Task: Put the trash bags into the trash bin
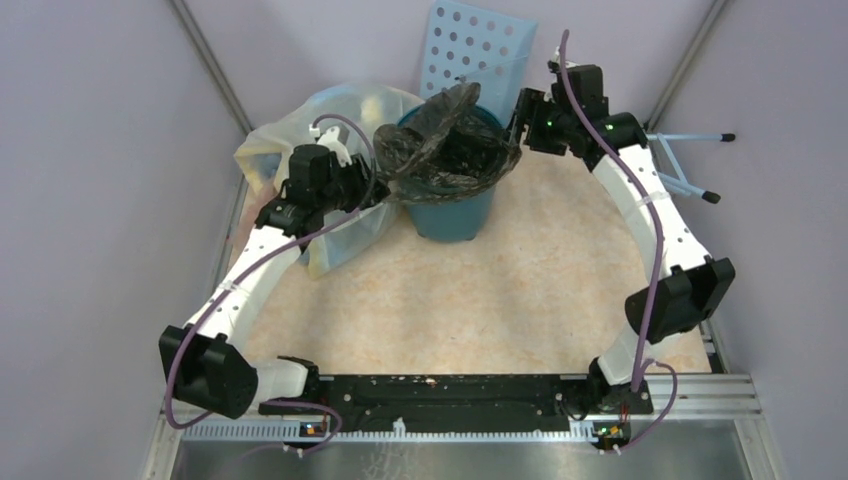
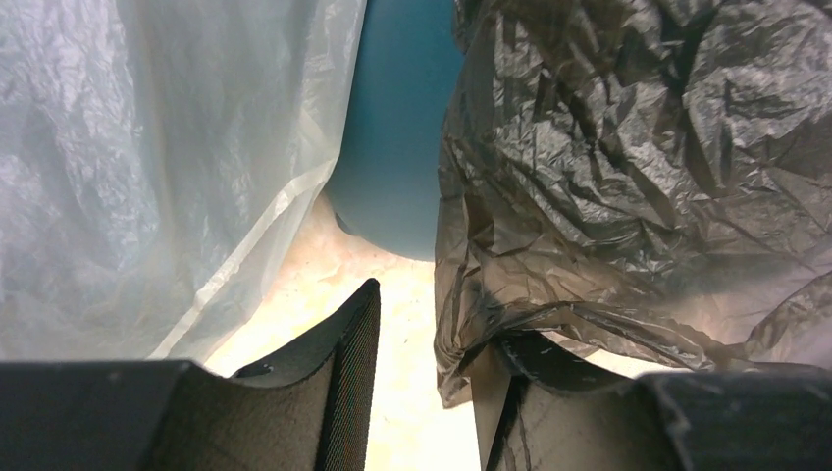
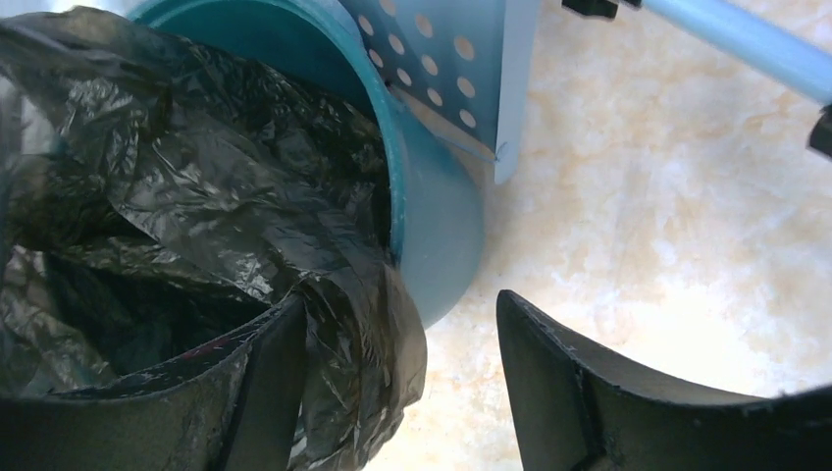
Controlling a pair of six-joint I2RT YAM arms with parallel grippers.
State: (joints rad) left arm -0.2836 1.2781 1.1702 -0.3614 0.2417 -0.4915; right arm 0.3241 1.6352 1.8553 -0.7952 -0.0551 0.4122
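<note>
The left tool (image 2: 427,324) was partly open, nothing pinched between the jaws. The crinkly black trash bag (image 1: 440,140) just hung over one of its fingers (image 2: 549,412), while the other finger (image 2: 338,383) sat bare above the desk (image 1: 480,300).

The right tool (image 3: 402,304) was open a good bit wider. One finger (image 3: 260,383) was pressed into the bag's film at the rim and the other (image 3: 579,383) was out in open air.

The bag itself was draped over the mouth of the teal trash bin (image 1: 455,215), partly inside and spilling over the rim on both sides. The bin stood near the middle of the desk's far edge.

The desk top was a mottled beige. A pale stuffed bag (image 1: 300,130) sat at the far left corner and a light blue perforated panel (image 1: 475,50) leaned behind the bin, with plain pale lilac walls (image 1: 100,150) all around.
</note>
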